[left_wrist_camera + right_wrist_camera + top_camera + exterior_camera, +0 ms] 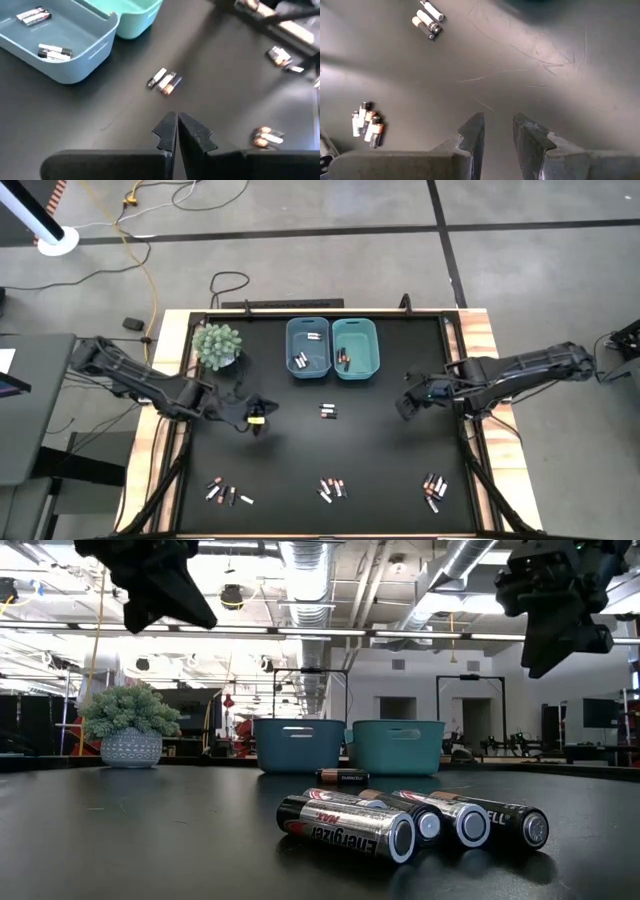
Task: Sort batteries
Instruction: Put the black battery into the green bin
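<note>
Batteries lie in small groups on the black table: three at the middle [328, 412], and clusters along the near edge at left [225, 493], centre [332, 488] and right [435, 488]. More lie in the blue bin [308, 347] and the teal bin [355, 347]. My left gripper [258, 418] hangs above the table left of the middle three, shut with nothing in it [176, 131]. My right gripper [410, 405] hangs right of those three, open, its fingers [497, 135] over bare table.
A small potted plant [217, 345] stands at the far left beside the blue bin. The two bins stand side by side at the far middle. Wooden rails [480, 340] frame the table's left and right edges.
</note>
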Motion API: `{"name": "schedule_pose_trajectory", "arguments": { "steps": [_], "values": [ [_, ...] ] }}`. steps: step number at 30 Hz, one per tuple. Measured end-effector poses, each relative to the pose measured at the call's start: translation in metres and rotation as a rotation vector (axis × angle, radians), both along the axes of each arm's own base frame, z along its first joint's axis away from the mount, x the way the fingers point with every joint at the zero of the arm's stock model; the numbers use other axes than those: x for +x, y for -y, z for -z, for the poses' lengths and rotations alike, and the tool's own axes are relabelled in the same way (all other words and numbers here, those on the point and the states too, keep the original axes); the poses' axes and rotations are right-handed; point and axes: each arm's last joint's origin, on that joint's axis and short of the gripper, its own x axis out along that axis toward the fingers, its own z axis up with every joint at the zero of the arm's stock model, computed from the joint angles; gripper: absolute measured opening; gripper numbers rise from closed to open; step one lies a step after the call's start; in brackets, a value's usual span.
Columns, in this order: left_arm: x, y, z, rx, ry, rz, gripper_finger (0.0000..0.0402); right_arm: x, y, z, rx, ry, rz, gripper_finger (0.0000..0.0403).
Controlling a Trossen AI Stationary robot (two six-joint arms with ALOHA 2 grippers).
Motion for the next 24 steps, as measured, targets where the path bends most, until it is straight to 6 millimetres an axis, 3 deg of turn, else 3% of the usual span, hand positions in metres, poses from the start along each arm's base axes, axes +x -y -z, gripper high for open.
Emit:
{"name": "schedule_pose_trajectory", "arguments": {
  "steps": [6, 11, 20, 24],
  "values": [
    [0.016, 0.005, 0.017, 0.010, -0.042, -0.010, 0.0013, 0.007, -0.002, 0.005, -0.004, -0.016, -0.008, 0.0118],
    [0.033, -0.003, 0.031, 0.055, -0.072, -0.046, 0.0027, 0.011, -0.003, 0.006, -0.003, -0.010, -0.009, 0.0118],
    [0.046, -0.032, 0.044, 0.056, -0.118, -0.161, 0.0159, 0.013, -0.003, 0.007, -0.004, -0.012, -0.009, 0.0118],
    [0.045, -0.039, 0.042, 0.063, -0.126, -0.148, 0.0193, 0.014, -0.003, 0.007, -0.003, 0.002, -0.010, 0.0118]
  ]
}}
